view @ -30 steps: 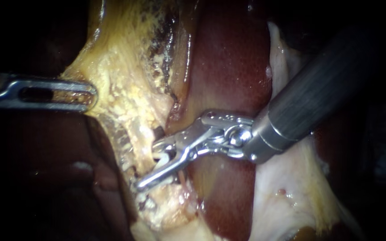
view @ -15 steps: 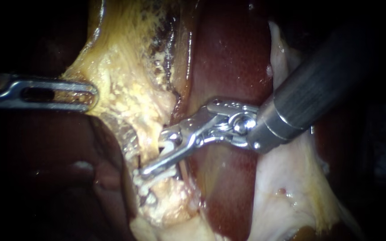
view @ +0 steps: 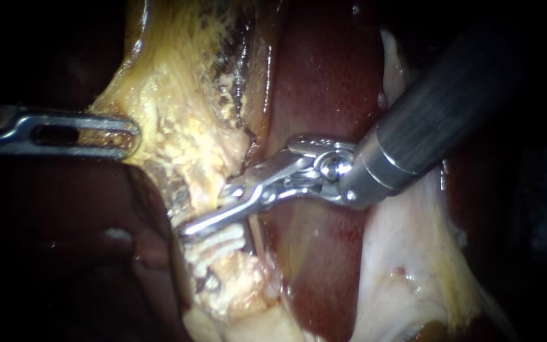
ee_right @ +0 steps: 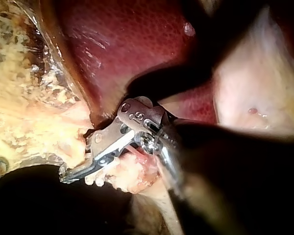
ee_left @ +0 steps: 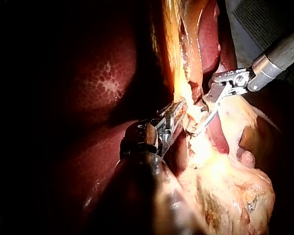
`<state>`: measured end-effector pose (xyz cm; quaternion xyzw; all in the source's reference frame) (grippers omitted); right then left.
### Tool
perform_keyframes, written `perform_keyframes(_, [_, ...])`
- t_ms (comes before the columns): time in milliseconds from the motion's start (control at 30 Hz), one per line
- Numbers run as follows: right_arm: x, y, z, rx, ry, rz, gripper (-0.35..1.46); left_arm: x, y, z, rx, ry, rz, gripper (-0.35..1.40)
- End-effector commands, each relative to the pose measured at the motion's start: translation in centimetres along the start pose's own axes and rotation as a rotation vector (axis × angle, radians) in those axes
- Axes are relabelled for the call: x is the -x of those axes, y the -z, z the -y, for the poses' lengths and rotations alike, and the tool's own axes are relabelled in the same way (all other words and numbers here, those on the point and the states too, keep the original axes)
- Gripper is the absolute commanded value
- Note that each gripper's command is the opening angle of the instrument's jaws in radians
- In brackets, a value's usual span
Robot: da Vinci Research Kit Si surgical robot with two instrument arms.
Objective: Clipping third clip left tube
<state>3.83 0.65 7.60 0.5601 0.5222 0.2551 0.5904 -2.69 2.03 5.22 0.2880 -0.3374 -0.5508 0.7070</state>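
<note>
The left instrument (view: 125, 134) is flat, polished steel with a long slot through its jaw. Its jaws are clamped on the edge of the yellow tissue (view: 172, 114), a crumbly, granular, fatty sheet that is pulled taut toward them. The right instrument (view: 207, 212) has a dark matte shaft, a bright collar and a pinned steel hinge. Its slender jaws stand almost together across the tube (view: 182, 196). They appear to pinch it from both sides, though the far jaw is partly sunk in fat. The tube is a pale, glassy band running along the lower edge of the yellow tissue, beside the liver (view: 324, 76), which is smooth, wet and deep red. Just below the jaws and close to them, a white ribbed clip (view: 220, 244) sits across the tube. Pale, slick tissue (view: 406, 266) lies under the right shaft.

Dark open space lies past the left instrument and around the right shaft. There is little room at the jaws, which are hemmed in by fat and liver. In the left wrist view, a patch of grey woven surface (ee_left: 264, 19) shows beyond the right instrument.
</note>
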Motion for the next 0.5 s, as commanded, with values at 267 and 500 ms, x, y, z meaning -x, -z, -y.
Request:
perform_keyframes(267, [0.03, -0.02, 0.01, 0.015, -0.019, 0.029, -0.35, 0.00, 0.00, 0.00, 0.000, 0.001, 0.000, -0.35])
perform_keyframes(500, [0.03, -0.01, 0.01, 0.012, -0.019, 0.030, -0.35, 0.00, 0.00, 0.00, 0.000, 0.001, 0.001, -0.35])
